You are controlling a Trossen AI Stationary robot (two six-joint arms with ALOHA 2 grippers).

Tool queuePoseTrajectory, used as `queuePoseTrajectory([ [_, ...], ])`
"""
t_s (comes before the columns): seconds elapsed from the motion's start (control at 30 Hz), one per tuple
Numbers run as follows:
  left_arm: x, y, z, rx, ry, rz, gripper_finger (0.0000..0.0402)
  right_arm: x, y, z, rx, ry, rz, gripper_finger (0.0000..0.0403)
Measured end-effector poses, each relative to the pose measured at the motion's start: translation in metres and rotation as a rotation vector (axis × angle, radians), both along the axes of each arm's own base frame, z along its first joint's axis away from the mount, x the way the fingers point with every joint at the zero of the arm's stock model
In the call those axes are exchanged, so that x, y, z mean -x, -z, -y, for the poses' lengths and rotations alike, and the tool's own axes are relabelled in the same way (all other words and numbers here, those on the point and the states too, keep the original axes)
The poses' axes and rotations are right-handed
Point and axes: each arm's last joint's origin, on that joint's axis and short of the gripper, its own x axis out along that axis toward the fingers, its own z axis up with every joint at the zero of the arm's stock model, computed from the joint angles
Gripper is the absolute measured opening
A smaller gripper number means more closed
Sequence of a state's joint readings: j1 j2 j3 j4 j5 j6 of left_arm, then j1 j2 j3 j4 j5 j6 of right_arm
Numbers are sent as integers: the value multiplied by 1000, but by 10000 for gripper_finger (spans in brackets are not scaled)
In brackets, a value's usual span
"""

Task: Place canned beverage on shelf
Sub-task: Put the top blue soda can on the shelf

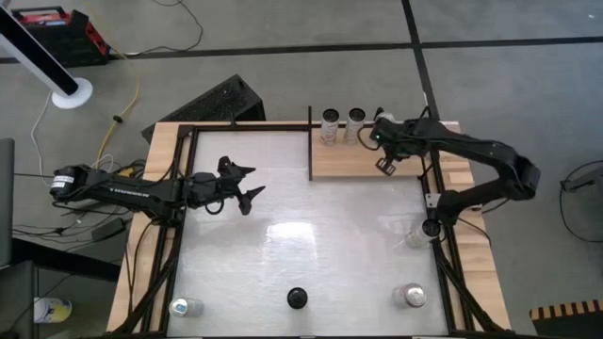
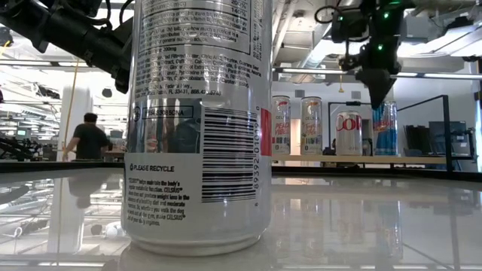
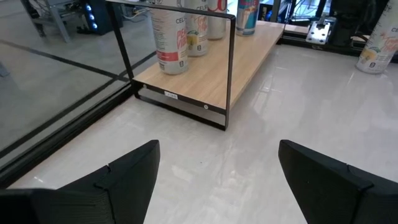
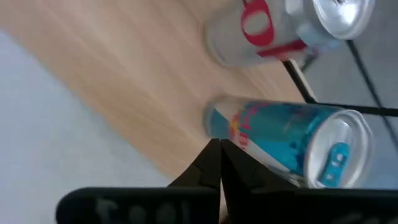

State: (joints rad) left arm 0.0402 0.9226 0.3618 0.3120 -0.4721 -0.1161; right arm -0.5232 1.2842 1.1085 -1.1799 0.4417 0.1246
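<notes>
The shelf (image 1: 405, 162), a light-wood plank edged by black rods, lies at the table's far side. It also shows in the left wrist view (image 3: 242, 62). Several cans stand upright on it, among them a blue can (image 4: 280, 134) (image 2: 385, 128) and a silver can with red lettering (image 4: 267, 31) (image 2: 348, 134). My right gripper (image 1: 384, 166) (image 2: 374, 94) is shut and empty. It points down over the shelf's near part, beside the blue can. My left gripper (image 1: 247, 184) (image 3: 217, 180) is open and empty over the white tabletop (image 1: 311, 235), left of the shelf.
Three more cans stand on the tabletop, at the near left (image 1: 186, 307), near right (image 1: 411, 296) and right (image 1: 417, 234). One silver can (image 2: 199, 120) stands close in front of the low camera. A black frame (image 1: 179, 217) borders the table.
</notes>
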Motion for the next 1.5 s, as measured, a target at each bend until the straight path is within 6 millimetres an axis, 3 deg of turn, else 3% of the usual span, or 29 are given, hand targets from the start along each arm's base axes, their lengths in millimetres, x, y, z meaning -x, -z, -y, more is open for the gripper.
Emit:
queuePoseTrajectory([
  [0.13,0,0,0,0,0,0,313,0,4,2,26,17,-68,15],
  [1.5,0,1,0,2,6,-7,313,24,5,28,80,128,-228,19],
])
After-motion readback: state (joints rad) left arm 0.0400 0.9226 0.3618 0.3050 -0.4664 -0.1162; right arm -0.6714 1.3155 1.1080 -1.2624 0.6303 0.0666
